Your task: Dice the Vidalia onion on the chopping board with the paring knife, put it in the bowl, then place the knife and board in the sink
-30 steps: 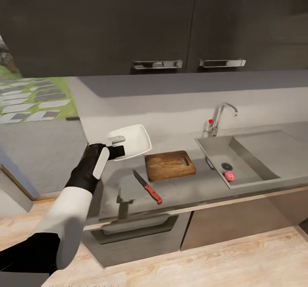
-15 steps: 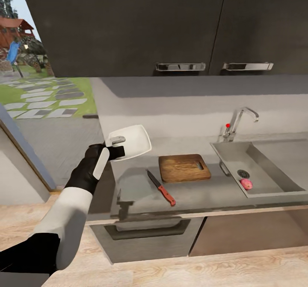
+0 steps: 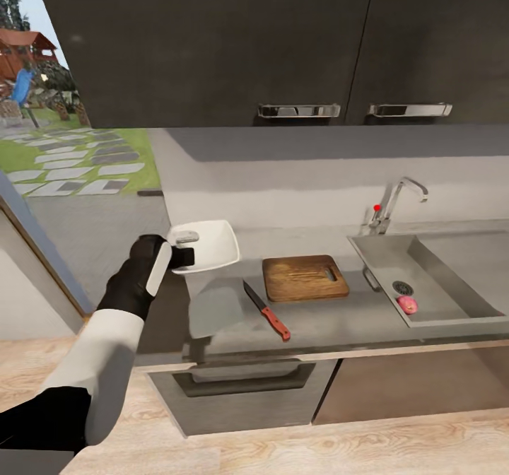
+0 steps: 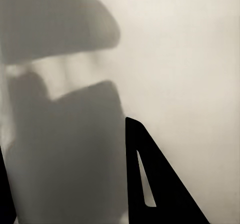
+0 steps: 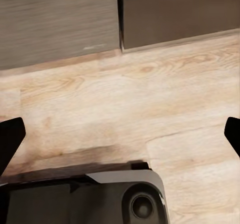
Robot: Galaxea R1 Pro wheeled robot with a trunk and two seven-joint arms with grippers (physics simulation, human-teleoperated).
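My left gripper (image 3: 186, 247) is shut on the near rim of the white bowl (image 3: 210, 244) and holds it just above the left end of the grey countertop (image 3: 332, 323). In the left wrist view the bowl's pale inside (image 4: 180, 59) sits close up beside a dark finger (image 4: 150, 184). The brown chopping board (image 3: 305, 278) lies right of the bowl, with the red-handled paring knife (image 3: 266, 310) in front of it. A small pink Vidalia onion (image 3: 407, 305) rests by the drain of the sink (image 3: 382, 259). My right gripper (image 5: 120, 134) is open over the floor.
Dark upper cabinets with chrome handles (image 3: 297, 110) hang over the counter. The chrome faucet (image 3: 397, 199) with a red knob stands behind the sink. Below the counter there is a drawer front (image 3: 240, 383). A wood floor (image 5: 150, 94) and my base (image 5: 85, 196) lie under the right gripper.
The head view first shifted, so everything slid right in the picture. Since then my left gripper has lowered the bowl a little and levelled it over the counter's left end.
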